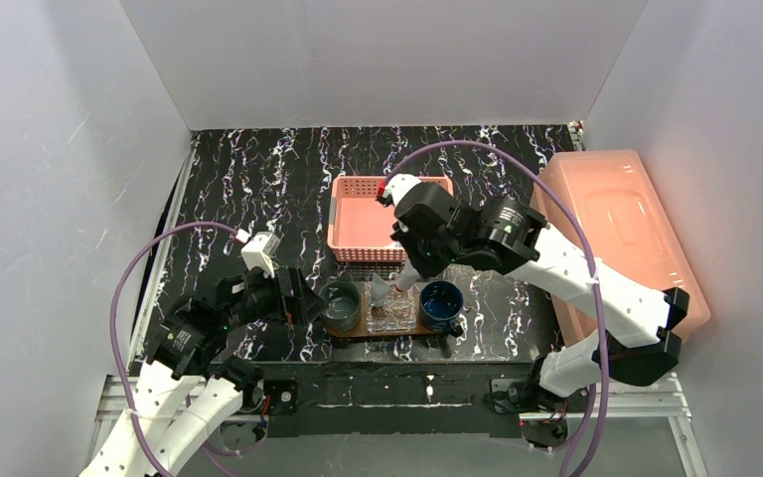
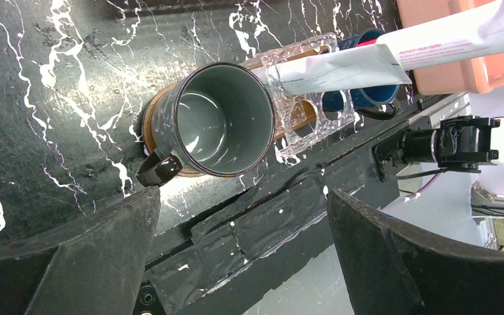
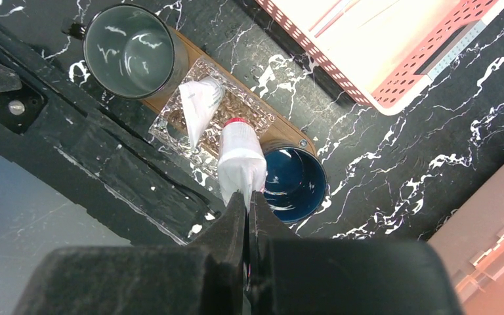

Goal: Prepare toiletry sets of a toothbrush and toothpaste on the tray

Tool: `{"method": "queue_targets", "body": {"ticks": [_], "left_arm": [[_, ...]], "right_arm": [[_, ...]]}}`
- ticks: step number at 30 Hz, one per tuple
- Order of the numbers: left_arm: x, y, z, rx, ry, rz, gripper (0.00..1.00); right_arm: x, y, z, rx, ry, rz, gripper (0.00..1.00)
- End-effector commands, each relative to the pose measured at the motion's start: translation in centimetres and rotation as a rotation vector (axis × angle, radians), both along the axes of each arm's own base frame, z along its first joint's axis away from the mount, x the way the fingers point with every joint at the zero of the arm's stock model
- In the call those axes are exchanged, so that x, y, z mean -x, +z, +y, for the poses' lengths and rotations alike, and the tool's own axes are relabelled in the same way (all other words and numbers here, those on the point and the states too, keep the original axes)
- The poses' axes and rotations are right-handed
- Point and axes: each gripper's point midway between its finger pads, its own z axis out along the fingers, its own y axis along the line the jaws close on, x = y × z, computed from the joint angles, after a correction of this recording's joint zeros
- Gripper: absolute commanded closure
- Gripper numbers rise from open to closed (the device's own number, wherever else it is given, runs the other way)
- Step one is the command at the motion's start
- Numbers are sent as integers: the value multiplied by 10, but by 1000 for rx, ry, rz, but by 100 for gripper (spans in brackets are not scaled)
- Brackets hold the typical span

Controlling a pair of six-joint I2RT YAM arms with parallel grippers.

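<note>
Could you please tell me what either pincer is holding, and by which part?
The right pincer grips a toothpaste tube by its flat tail end, cap downward; the left pincer is open and empty.

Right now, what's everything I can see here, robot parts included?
table: 1, black with white veins, underneath everything.
tray: 1, dark brown wood, near edge.
grey mug: 1, tray's left end.
blue mug: 1, tray's right end.
glass holder: 1, clear, between the mugs.
toothpaste tubes: 2, white; one leaning in the holder, one held above the tray.
basket: 1, pink, perforated, behind the tray.
lidded box: 1, translucent pink, far right.
left tool: 1, black, open, beside grey mug.
right tool: 1, black, shut on a tube.
</note>
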Motion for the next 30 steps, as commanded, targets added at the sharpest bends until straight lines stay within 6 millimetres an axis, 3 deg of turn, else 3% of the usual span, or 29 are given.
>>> {"method": "queue_targets", "body": {"ticks": [1,20,30], "left_arm": [[0,1,-2,9,-12,-10,2],[2,2,-5,20,-29,-8,2],[3,2,-5,21,-31,-8,2]], "right_arm": [[-5,11,7,-3,-37,-69,99],[-7,-22,31,51,-17,-59,99],[-5,-36,34,63,-6,-43,99]]}}
